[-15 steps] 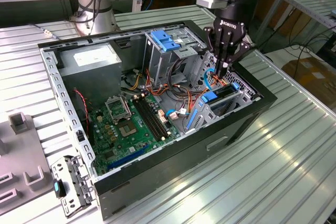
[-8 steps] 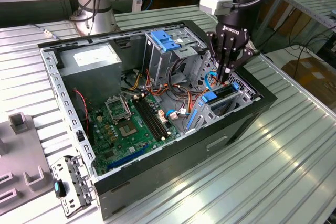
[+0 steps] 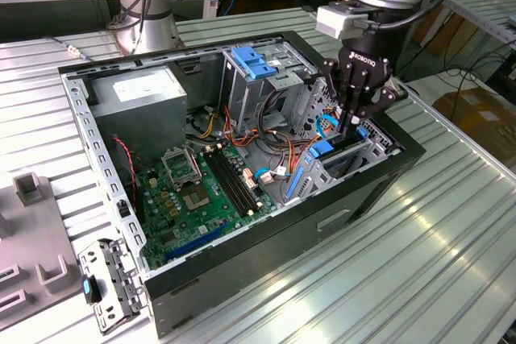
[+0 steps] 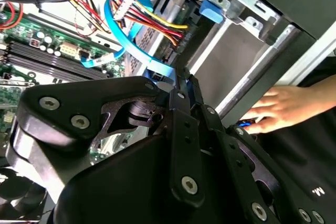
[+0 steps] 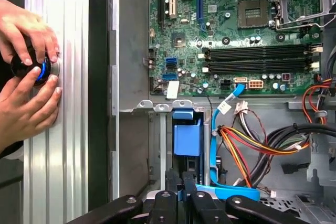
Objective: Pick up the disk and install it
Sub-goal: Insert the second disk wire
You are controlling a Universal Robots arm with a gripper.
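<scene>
The disk (image 5: 187,137) stands on edge in the metal drive bay at the front of the open computer case (image 3: 242,263). Its blue side rail (image 3: 322,149) faces up. My gripper (image 3: 347,128) hangs straight above that rail, fingers closed. In both wrist views the black fingertips (image 5: 174,176) (image 4: 181,80) sit at the blue edge. I cannot tell whether they touch it. The disk's label and metal faces are hidden inside the bay.
A grey power supply (image 3: 145,106), the green motherboard (image 3: 193,191) and a light-blue ribbed bracket (image 3: 254,62) fill the case. Loose coloured cables (image 5: 252,145) lie beside the bay. A person's hands (image 5: 26,77) hold a blue-lit button on the table outside the case. Grey fixtures (image 3: 32,191) stand at the exterior view's left.
</scene>
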